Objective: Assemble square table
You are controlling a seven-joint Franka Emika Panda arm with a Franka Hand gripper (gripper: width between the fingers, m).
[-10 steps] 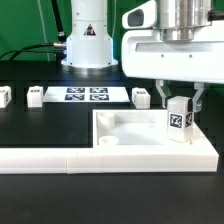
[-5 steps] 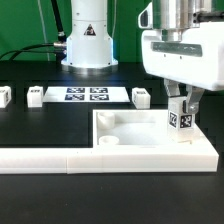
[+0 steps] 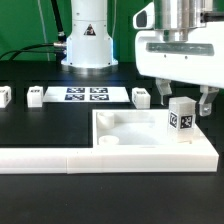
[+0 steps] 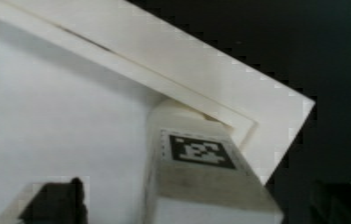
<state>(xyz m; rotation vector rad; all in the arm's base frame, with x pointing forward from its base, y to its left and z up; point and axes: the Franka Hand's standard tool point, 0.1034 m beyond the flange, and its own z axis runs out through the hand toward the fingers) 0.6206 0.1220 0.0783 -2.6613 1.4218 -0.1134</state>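
The jaws stand open, one finger (image 3: 163, 97) on either side of the upright leg (image 3: 181, 117) and clear of it. The leg stands in the tabletop (image 3: 140, 130) corner at four o'clock. The tabletop lies at four o'clock on the black surface (image 3: 40, 130). Loose legs (image 3: 36, 96) lie toward ten o'clock.

The white tray-like tabletop (image 3: 135, 131) lay flat on the black worktop (image 3: 50, 125). A tagged leg (image 3: 180, 119) stood upright in its near corner at the exterior view's right. Behind, a second leg (image 3: 141, 96), third leg (image 3: 36, 95) and fourth leg (image 3: 4, 95) lay apart.
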